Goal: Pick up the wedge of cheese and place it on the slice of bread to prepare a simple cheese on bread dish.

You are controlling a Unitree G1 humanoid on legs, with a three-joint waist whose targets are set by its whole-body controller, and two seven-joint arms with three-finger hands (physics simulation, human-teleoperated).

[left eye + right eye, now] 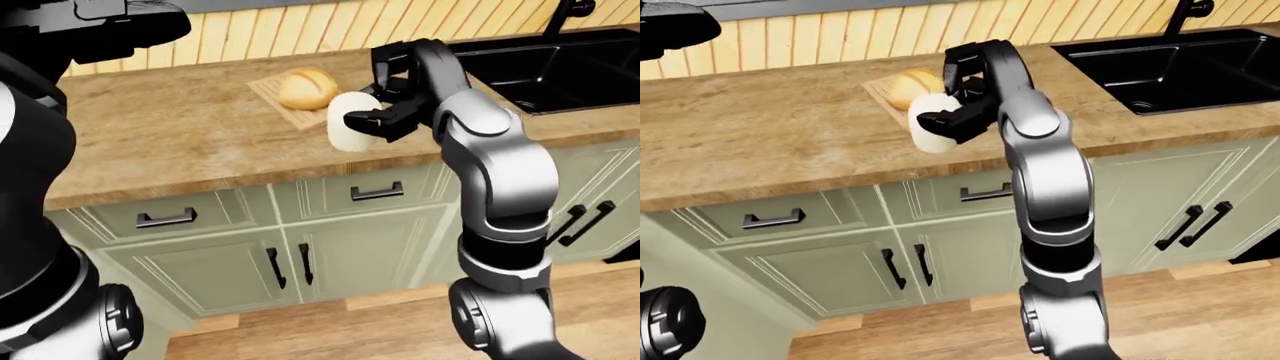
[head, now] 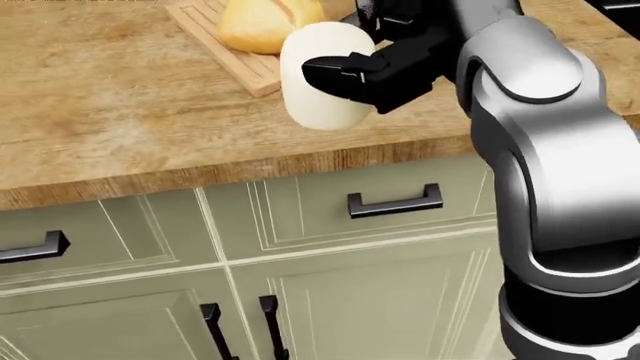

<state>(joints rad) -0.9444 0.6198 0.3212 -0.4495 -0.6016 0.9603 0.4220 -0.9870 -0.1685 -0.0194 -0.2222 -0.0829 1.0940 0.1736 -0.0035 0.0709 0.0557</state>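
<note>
ok so rn I've got the right hand wrapped around the cheese, black fingers curled across its face and closed on it. The cheese is a pale, rounded-off white block, honestly looks more like a fat cylinder than a wedge from here. It's held up off the wood counter, near the counter's lower edge in the head view.

The bread is a golden roundish loaf sitting on a slatted wooden board, up and to the left of the cheese in the left-eye view. In the head view the cheese overlaps the board's lower right corner, but I can't tell if it's actually touching the board or just hanging over it. It isn't on the bread tho, bread is just beside it, top left.

Left arm is that big dark shape on the left side of the left-eye view, w/ the left hand way up in the top left corner, well apart from everything. Can't tell if its fingers are open or closed, too dark and cropped.

Other stuff: black sink w/ a dark faucet off to the right, pale green cabinets w/ black handles under the counter, wood slat wall along the top, wood floor at the bottom
</note>
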